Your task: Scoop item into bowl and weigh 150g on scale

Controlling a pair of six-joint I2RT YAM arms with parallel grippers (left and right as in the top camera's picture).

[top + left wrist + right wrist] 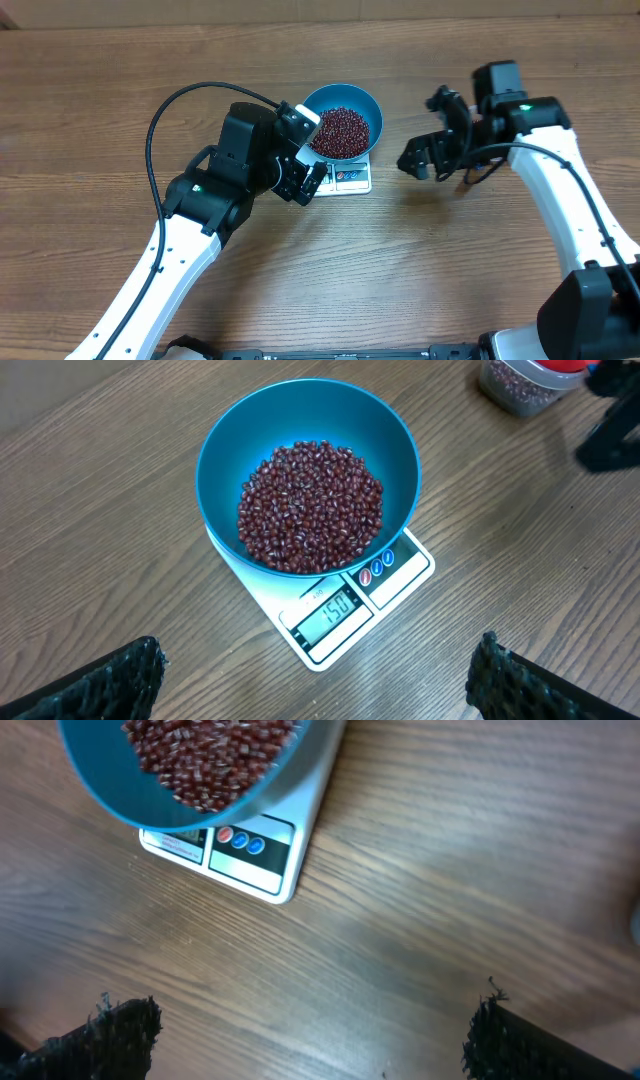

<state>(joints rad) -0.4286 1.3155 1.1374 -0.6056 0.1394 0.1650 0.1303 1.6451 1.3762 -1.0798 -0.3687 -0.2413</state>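
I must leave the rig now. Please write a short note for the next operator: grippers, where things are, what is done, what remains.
The left gripper is open and empty, close to the scale.
The right gripper is open and empty, off to the scale's right.
The bowl stands on the scale with the beans in it.
Done: the display reads 150.
Left: probably only to draw both arms away without bumping the bowl.
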